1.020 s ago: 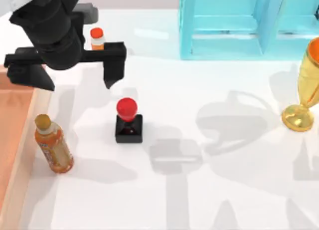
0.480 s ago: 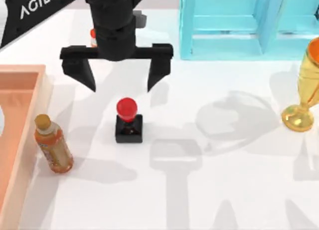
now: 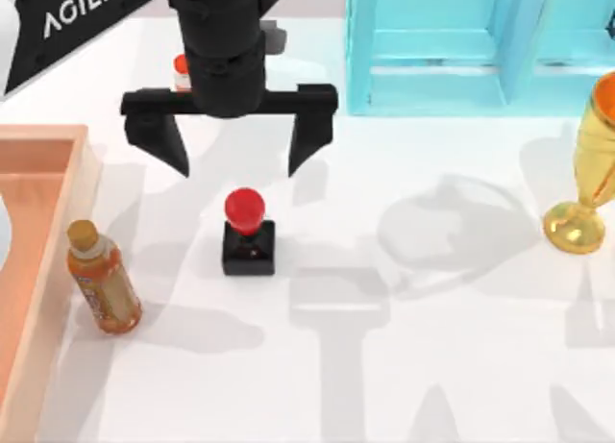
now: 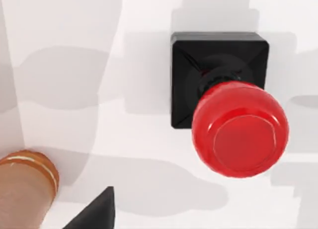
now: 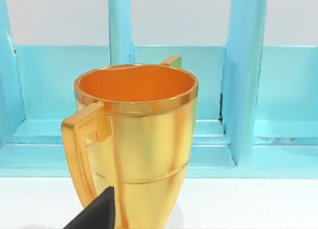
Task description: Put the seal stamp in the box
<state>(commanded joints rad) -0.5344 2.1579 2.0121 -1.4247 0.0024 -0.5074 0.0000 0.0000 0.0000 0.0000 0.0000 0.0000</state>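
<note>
The left gripper hangs over the white counter with its jaws spread wide. The seal stamp stands upright just in front of them, roughly centred on the gap and not touched by either finger. From the left wrist, its red knob sits over the black base. The box lies well to the left at the counter's edge, a tea bottle beside its wall. A gold trophy cup stands far right.
</note>
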